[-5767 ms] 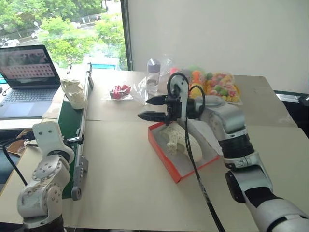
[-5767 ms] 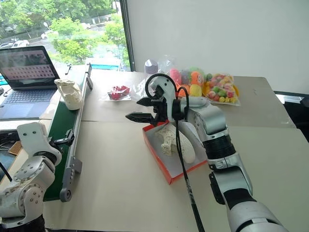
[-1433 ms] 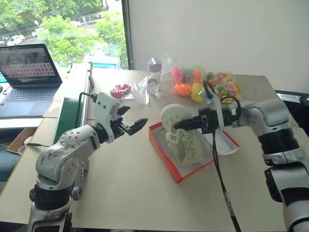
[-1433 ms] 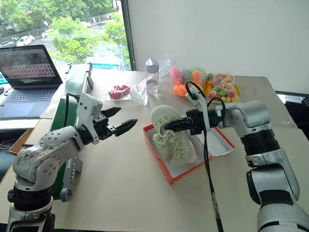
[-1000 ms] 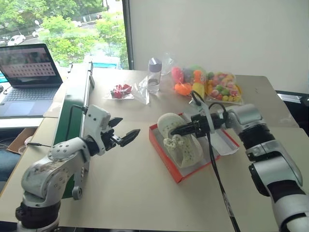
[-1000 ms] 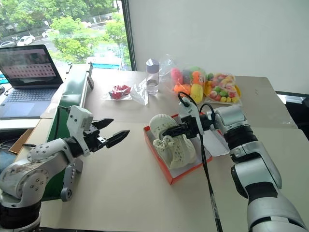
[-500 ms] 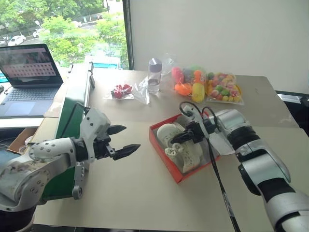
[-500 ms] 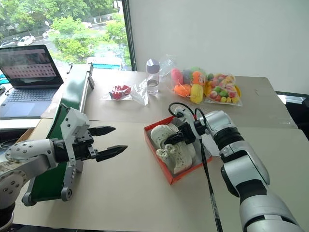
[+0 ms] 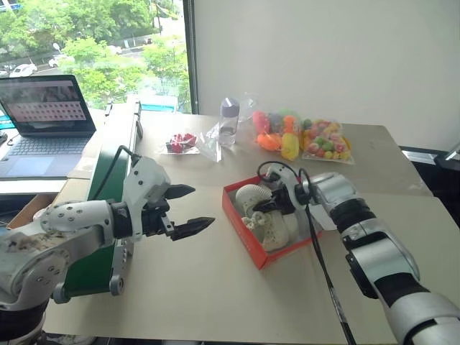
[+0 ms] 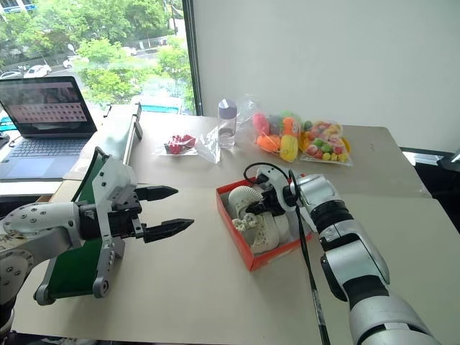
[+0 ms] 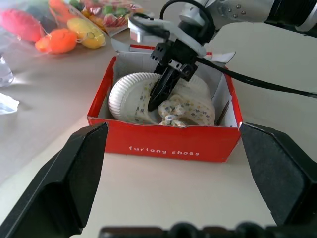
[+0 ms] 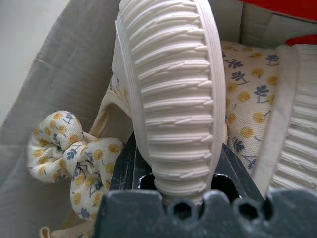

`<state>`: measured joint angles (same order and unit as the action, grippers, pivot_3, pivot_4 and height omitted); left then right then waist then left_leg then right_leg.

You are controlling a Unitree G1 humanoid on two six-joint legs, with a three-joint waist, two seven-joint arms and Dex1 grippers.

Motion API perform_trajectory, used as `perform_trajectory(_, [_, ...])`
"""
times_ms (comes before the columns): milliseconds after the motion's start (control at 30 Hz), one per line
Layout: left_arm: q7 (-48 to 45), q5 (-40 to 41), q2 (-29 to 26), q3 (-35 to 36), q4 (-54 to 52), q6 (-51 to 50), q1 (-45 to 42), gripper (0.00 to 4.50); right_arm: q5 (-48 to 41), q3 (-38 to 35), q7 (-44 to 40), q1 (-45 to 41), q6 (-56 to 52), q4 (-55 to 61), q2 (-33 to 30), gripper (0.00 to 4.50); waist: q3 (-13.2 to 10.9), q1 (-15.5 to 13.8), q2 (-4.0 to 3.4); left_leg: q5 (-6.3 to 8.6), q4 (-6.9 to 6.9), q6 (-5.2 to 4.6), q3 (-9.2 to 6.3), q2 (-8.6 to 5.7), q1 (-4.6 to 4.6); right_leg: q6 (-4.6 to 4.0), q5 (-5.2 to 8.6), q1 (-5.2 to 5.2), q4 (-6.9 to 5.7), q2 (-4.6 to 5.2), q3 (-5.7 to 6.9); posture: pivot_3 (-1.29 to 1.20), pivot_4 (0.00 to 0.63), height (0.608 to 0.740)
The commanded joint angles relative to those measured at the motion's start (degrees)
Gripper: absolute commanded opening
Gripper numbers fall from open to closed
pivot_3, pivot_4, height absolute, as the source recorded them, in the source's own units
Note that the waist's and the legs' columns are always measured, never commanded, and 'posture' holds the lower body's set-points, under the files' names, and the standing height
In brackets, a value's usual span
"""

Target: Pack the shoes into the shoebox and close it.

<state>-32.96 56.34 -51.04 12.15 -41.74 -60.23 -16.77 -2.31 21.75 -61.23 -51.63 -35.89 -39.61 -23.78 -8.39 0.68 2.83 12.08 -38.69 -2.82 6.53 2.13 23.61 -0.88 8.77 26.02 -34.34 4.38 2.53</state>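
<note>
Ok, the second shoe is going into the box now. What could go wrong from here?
1. The right gripper holds the second shoe on edge, ribbed sole up, wedged against the first shoe. Released like this, it may stay propped above the shoebox rim and block the lid.
2. The right fingers sit deep between the shoes; pulling out could drag one back out.
3. The left gripper hovers open, away from the box, so a hard push could slide the box across the table.
</note>
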Motion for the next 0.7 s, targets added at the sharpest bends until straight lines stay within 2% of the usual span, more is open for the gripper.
perform_trajectory(33, [-0.66, 1.23, -1.4, -0.22, -0.69, 0.23, -2.44, 4.5, 8.89, 5.08, 7.22, 5.51, 2.98, 4.69, -2.57, 0.49, 0.14, 0.0, -0.17, 0.0, 0.05, 0.0, 0.01, 0.12, 0.16, 0.0, 0.0, 0.02, 0.27, -0.03, 0.08, 0.0, 0.15, 0.74])
perform_trajectory(167, [-1.16, 0.84, -1.75, -1.58, -0.33, 0.7, -3.82, 4.5, 11.81, 6.71, 9.6, 8.05, -2.49, 14.81, -2.79, 0.49, 0.32, -0.19, -0.47, 0.0, 0.29, 0.0, 0.42, 0.39, 0.55, 0.01, -0.01, 0.27, 0.52, 0.07, 0.13, 0.0, 0.15, 0.74])
perform_trajectory(267, [-1.86, 0.55, -1.66, -3.13, -0.01, 0.96, -5.06, 4.5, 10.24, 7.1, 7.19, 10.22, -8.35, 22.86, -2.76, 0.49, 0.35, -0.75, -0.49, 0.0, 0.48, 0.0, 0.69, 0.49, 0.54, 0.01, -0.01, 0.47, 0.45, 0.07, 0.12, 0.0, 0.15, 0.74])
perform_trajectory(467, [-4.95, -1.74, -2.16, -6.37, 2.04, 2.32, -8.13, 4.5, 9.44, 9.17, 4.68, 13.46, -12.61, 29.68, -4.44, 0.49, 0.49, -1.29, -0.56, -0.1, 0.68, 0.17, 0.76, 0.49, 0.3, -0.07, 0.02, 0.45, 0.22, 0.05, 0.17, 0.0, 0.15, 0.74])
perform_trajectory(533, [-5.55, -2.37, -1.79, -7.27, 2.74, 2.62, -9.13, 4.5, 9.03, 8.55, 4.86, 13.45, -12.98, 29.55, -4.27, 1.45, 0.51, -1.32, -0.52, 0.01, 0.97, 0.32, 0.77, 0.43, 0.2, -0.25, 0.17, 0.3, 0.29, 0.02, 0.17, 0.0, 0.15, 0.74])
perform_trajectory(633, [-6.43, -3.22, -1.21, -8.67, 3.41, 3.1, -10.29, 4.5, 8.99, 7.8, 4.79, 12.75, -12.97, 29.18, -4.43, 2.47, 0.52, -1.3, -0.5, 0.38, 0.96, 0.44, 0.71, 0.48, 0.2, -0.41, 0.71, 0.26, 0.18, -0.13, 0.23, 0.0, 0.15, 0.74])
perform_trajectory(667, [-7.1, -3.57, -1.22, -9.23, 3.85, 3.41, -10.68, 4.5, 8.36, 6.4, 4.94, 11.99, -13.58, 29.34, -4.33, 2.67, 0.52, -1.29, -0.5, 0.43, 0.96, 0.43, 0.68, 0.48, 0.2, -0.42, 0.8, 0.25, 0.16, -0.17, 0.24, 0.0, 0.15, 0.74])
perform_trajectory(700, [-7.67, -3.89, -1.22, -9.66, 4.22, 3.65, -10.99, 4.5, 7.71, 5.02, 5.14, 11.39, -14.22, 29.57, -4.27, 3.15, 0.52, -1.28, -0.5, 0.47, 0.95, 0.41, 0.67, 0.48, 0.2, -0.41, 0.83, 0.24, 0.15, -0.19, 0.25, 0.0, 0.15, 0.74])
